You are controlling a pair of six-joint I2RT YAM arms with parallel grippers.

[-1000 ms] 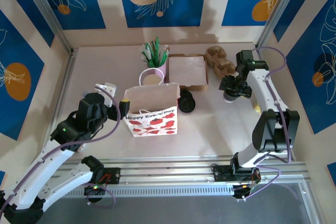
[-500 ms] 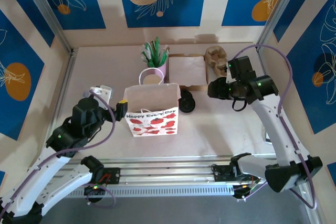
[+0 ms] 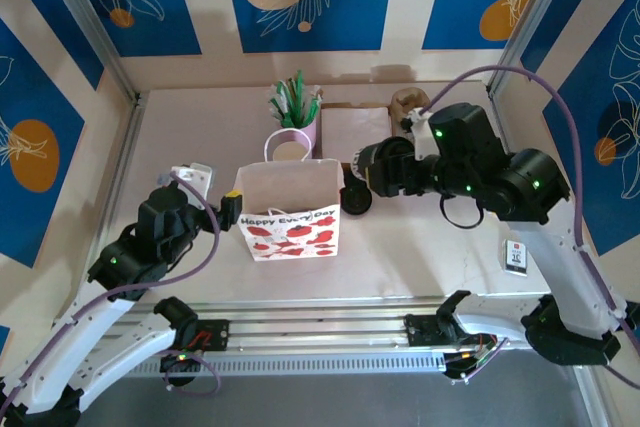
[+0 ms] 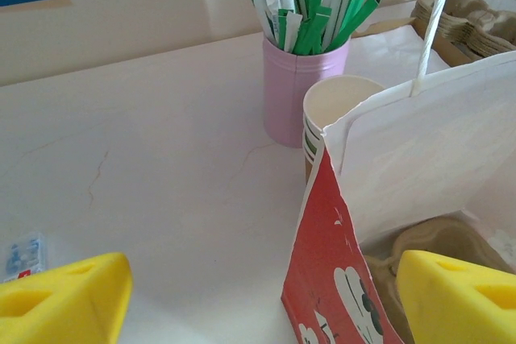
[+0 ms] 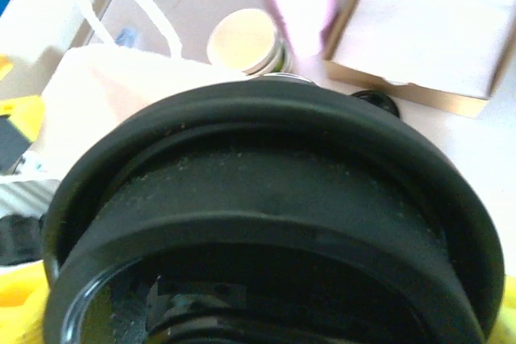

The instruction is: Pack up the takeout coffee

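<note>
Black-lidded cup clamped in right gripper, left gripper spread wide

"Happy Every Day" on bag

Bag stands mid-desk. Cup stack, then straw cup, behind it. Napkin box right of these; carriers behind-right of box. Lids right of bag; a lidded cup in right claw.
</note>
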